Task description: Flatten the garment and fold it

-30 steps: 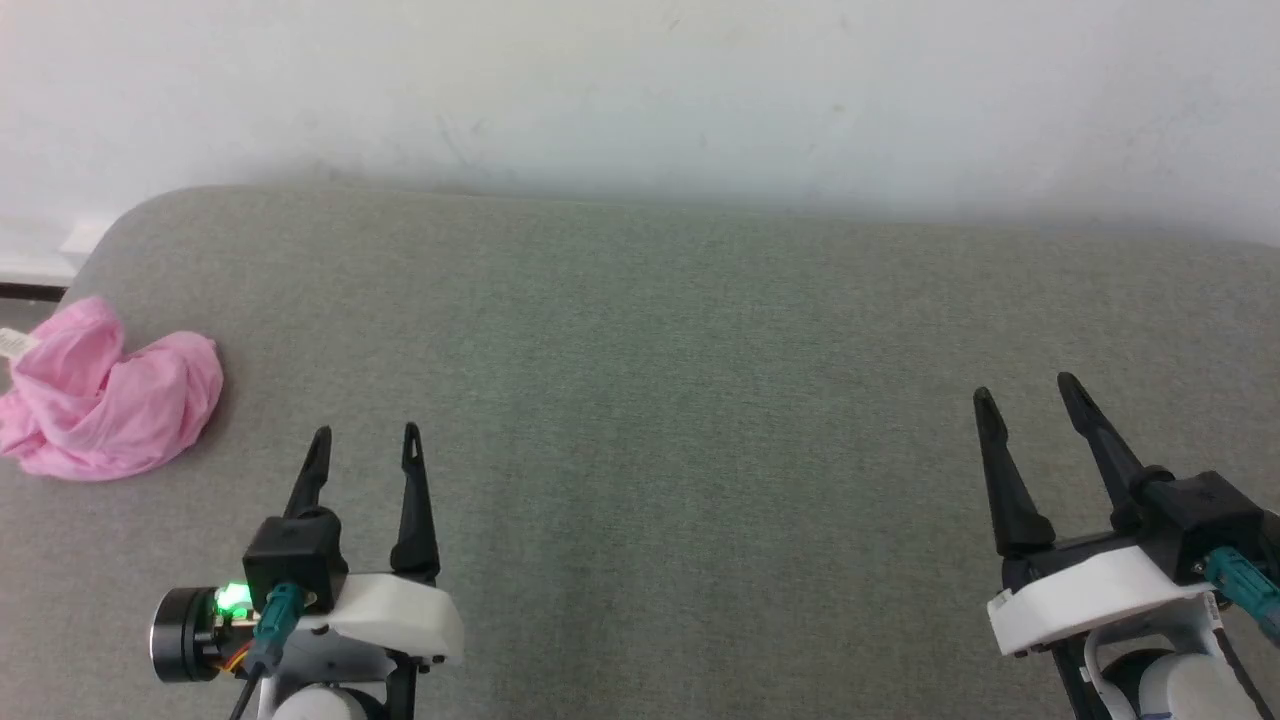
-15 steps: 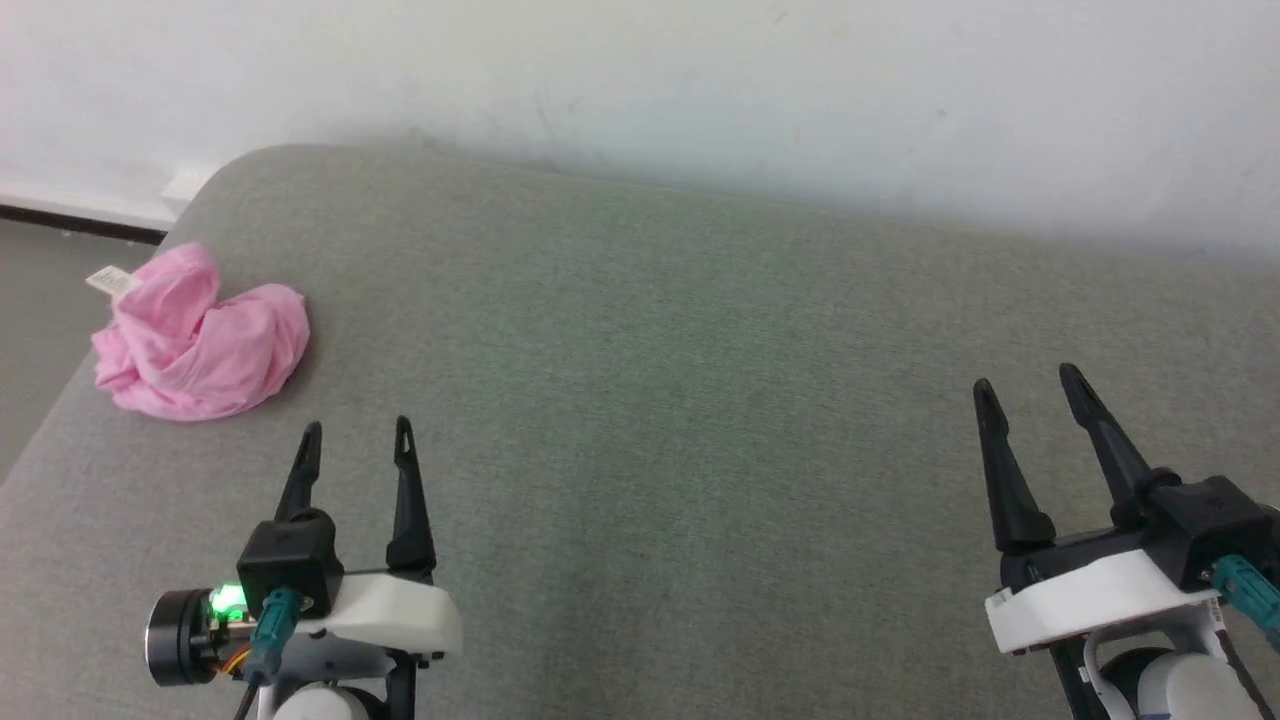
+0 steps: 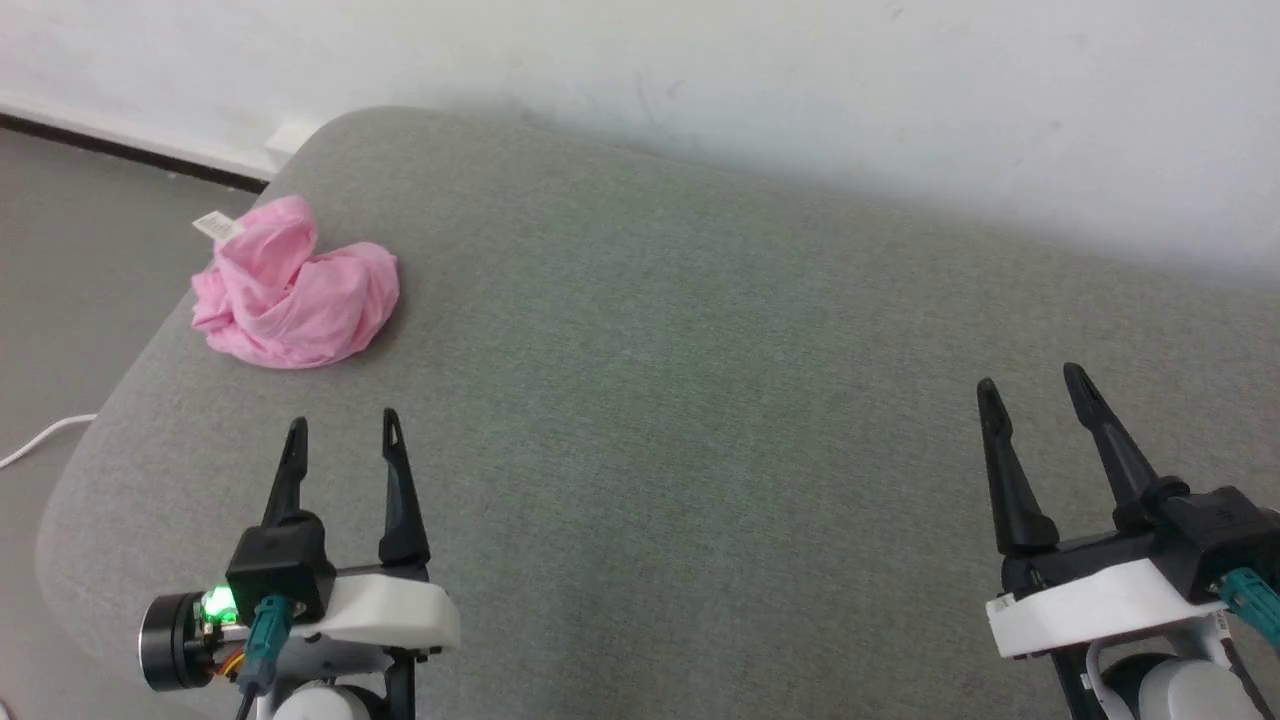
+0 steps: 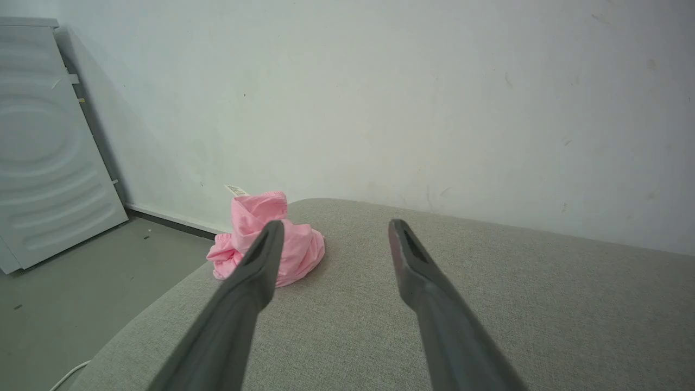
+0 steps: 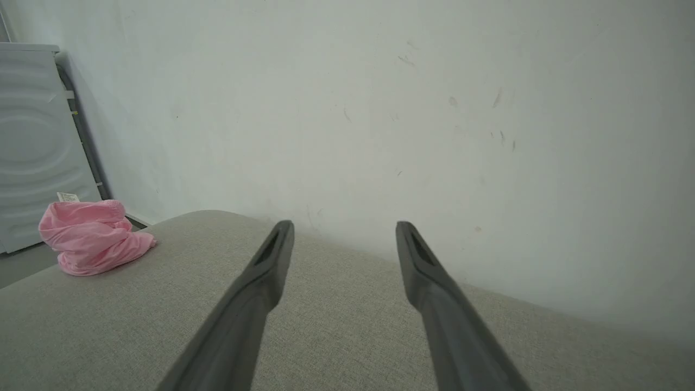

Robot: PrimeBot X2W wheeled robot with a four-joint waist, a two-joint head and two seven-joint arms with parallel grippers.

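Turning of the head view toward the robot's left is recorded over the last second. The whole picture has shifted, so the garment is now shown further in from the left edge, while its place on the surface is judged unchanged.

Nearest, the left gripper [image 3: 342, 420] and the right gripper [image 3: 1029, 378] are seen at the lower corners as before. Each has its two dark fingers spread wide with nothing between them. Both are held above the grey upholstered surface [image 3: 700, 380], well apart from each other.

Further off, the garment [image 3: 300, 295] is found crumpled in a pink heap near the far left corner of that surface, close to its rounded edge and untouched. Flattening is judged not yet begun. The turn is taken as preparation for a reach, for which the left arm is better placed.

A small white label [image 3: 215, 225] is seen sticking out at the heap's far side. Dark printed lines are made out on it in the left wrist view, but nothing can be read. Beyond stand a white ribbed panel [image 4: 43, 163] and the wall [image 3: 700, 60], on which no writing is seen.
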